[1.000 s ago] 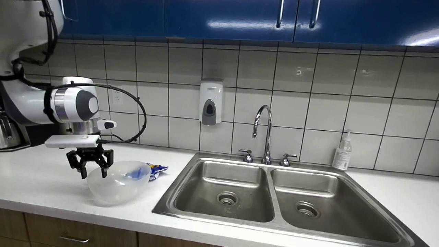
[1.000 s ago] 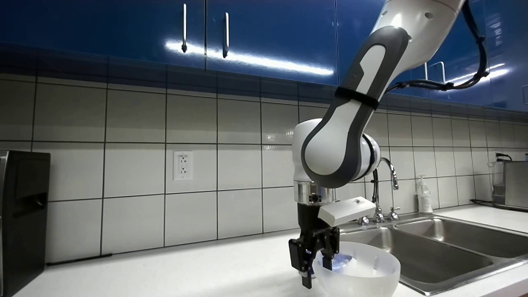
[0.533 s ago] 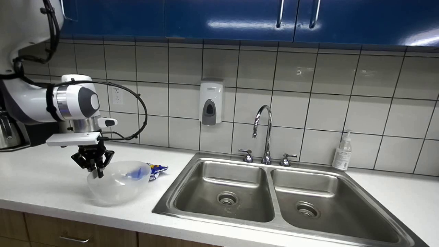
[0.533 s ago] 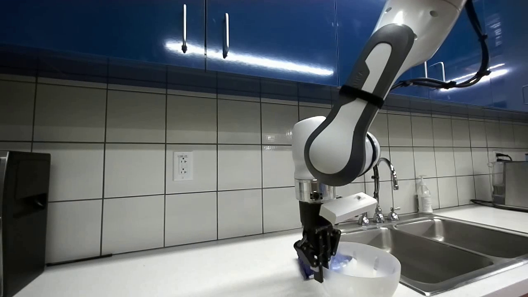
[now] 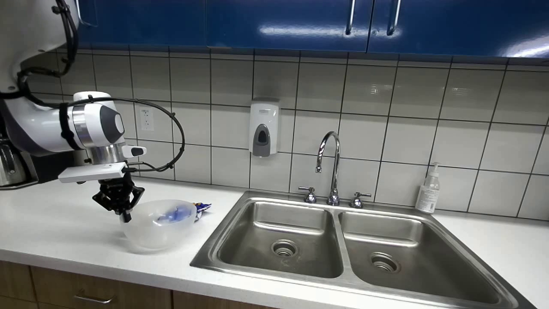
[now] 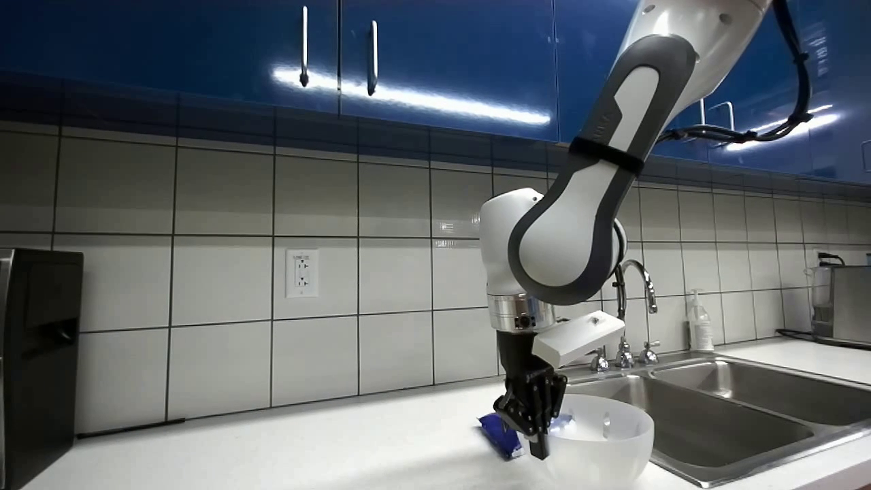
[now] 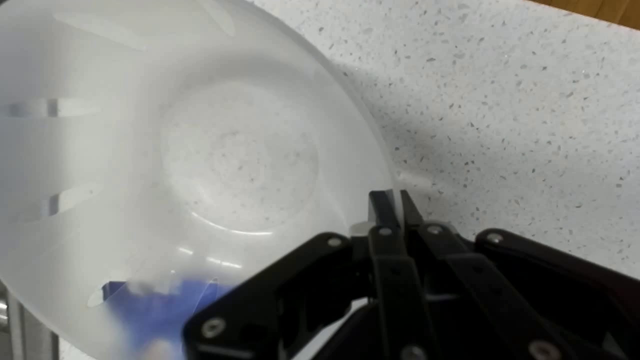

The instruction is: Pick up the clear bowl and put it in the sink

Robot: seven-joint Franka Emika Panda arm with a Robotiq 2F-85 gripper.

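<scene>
The clear bowl (image 5: 159,234), wide and translucent white, is on the counter side to the left of the sink (image 5: 347,262) in an exterior view. My gripper (image 7: 397,206) is shut on its rim, with one finger inside the wall and one outside. In both exterior views the gripper (image 5: 125,216) points down at the bowl's edge; the bowl (image 6: 605,452) appears upright or nearly so. Whether its base touches the counter I cannot tell. Looking down in the wrist view, the inside of the bowl (image 7: 240,150) holds nothing visible. Both basins of the steel sink (image 6: 735,415) are visible.
A blue packet (image 6: 500,435) lies on the counter right beside the bowl, partly seen through its wall. The chrome faucet (image 5: 334,171) rises behind the basins. A soap bottle (image 5: 429,191) stands at the sink's back right, and a dispenser (image 5: 263,128) hangs on the wall.
The gripper has gone from open around the rim to shut on it. The bowl has shifted slightly right and up in an exterior view, and more of the packet shows.
</scene>
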